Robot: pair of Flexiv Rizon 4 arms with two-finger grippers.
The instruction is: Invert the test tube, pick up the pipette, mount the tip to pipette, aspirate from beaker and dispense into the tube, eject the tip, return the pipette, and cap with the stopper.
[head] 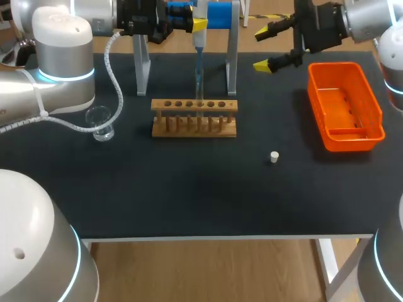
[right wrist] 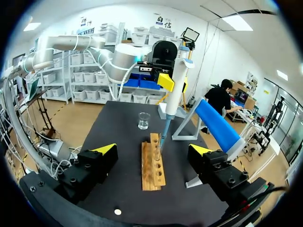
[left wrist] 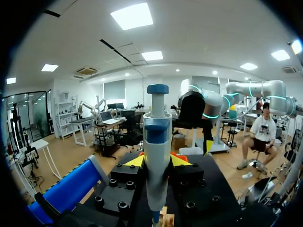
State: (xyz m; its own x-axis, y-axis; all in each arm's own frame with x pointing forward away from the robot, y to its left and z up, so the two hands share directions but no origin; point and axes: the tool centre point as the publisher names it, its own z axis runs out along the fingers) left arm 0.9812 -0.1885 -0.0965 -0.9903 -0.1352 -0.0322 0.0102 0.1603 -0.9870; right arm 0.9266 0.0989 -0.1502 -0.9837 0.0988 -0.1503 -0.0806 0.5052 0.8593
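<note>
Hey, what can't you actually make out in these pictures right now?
Liquid level in the beaker: head view, clear glass, too small.
What sits in the holes of the rack: head view, too small, dark.
Tip end of the pipette: left wrist view, cut off by the edge; head view, lost against the rack.

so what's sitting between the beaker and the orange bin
The wooden tube rack, with the pipette in the left gripper pointing down at it. Either side of it the black table is bare, except for a small white cap on the bin side. The head view shows this.
</note>
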